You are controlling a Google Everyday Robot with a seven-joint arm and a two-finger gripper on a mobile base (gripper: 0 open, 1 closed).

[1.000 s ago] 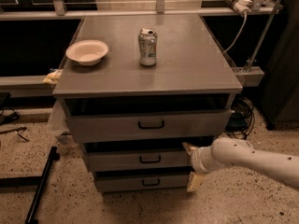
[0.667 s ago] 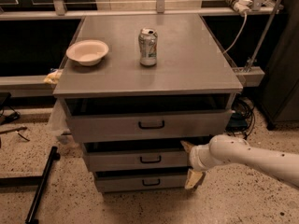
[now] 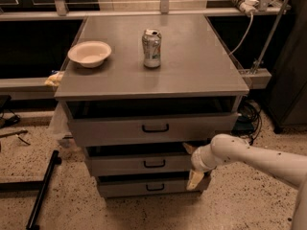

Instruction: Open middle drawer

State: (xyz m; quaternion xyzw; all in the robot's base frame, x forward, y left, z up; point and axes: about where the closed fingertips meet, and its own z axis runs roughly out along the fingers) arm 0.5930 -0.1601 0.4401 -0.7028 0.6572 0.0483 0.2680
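Observation:
The grey cabinet has three drawers stacked under its top. The middle drawer has a low wide front and a small black loop handle at its centre; it stands slightly out from the frame. My gripper is at the right end of this drawer's front, right of the handle and apart from it. Its fingers are spread, one fingertip at the drawer's upper edge and the other down at the bottom drawer's level. It holds nothing.
The top drawer and the bottom drawer are also slightly out. A white bowl and a soda can stand on the cabinet top. A black bar lies on the floor at left. Cables hang at right.
My gripper and forearm have moved a little to the left along the middle drawer's front, closer to the handle. The drawers have not moved.

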